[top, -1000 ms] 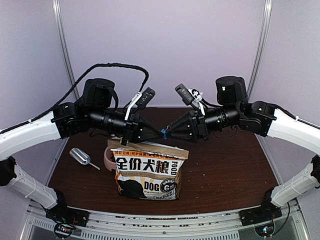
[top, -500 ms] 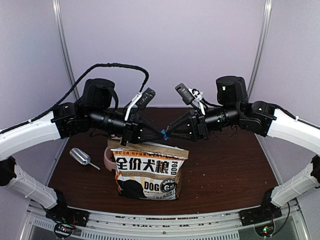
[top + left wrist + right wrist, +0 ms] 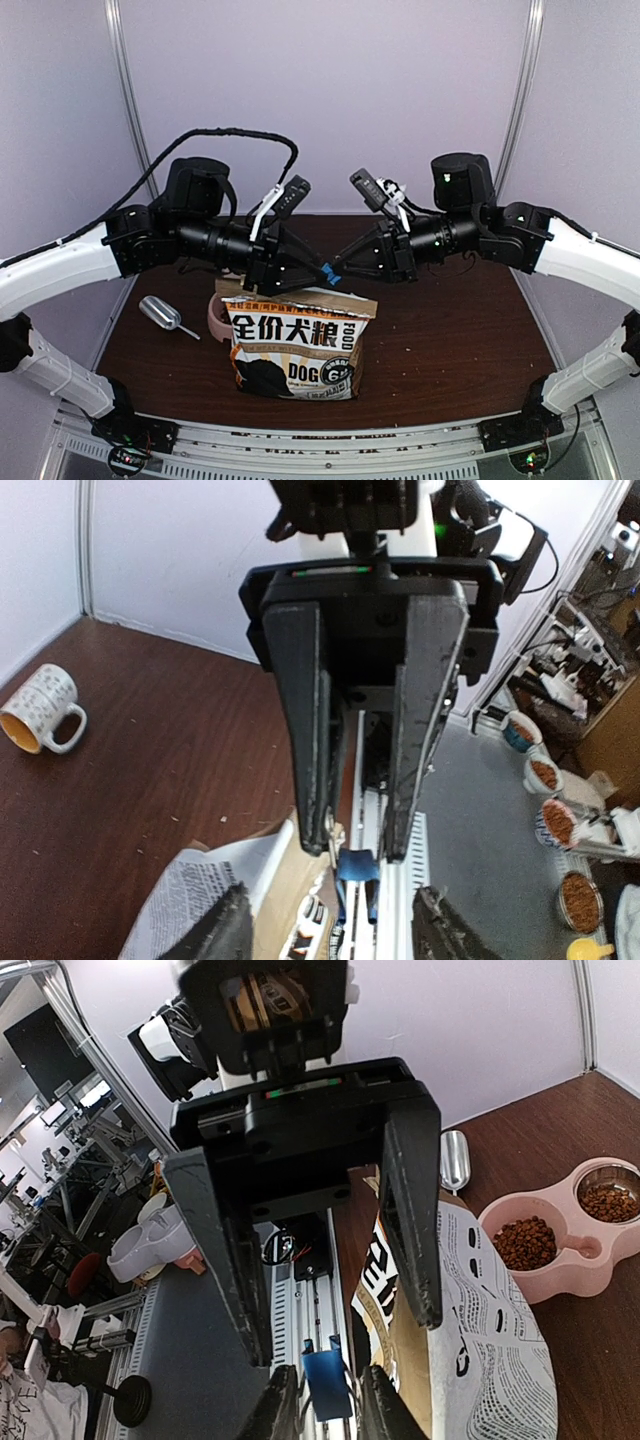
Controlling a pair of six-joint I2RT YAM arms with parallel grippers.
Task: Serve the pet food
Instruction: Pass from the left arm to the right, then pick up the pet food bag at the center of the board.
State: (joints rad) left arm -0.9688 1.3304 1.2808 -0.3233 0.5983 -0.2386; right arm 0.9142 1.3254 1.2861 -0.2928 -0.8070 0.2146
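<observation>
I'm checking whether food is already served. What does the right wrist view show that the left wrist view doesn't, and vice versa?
Only the right wrist view: the pink double bowl with pet food in both cups, and the metal scoop. Only the left wrist view: a white mug on the table. Both: the dog-food bag and a blue clip.

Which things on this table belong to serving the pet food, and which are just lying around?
For the job: pet food, dog-food bag, pink double bowl, scoop, blue clip.
Lying about: white mug, on its side.
</observation>
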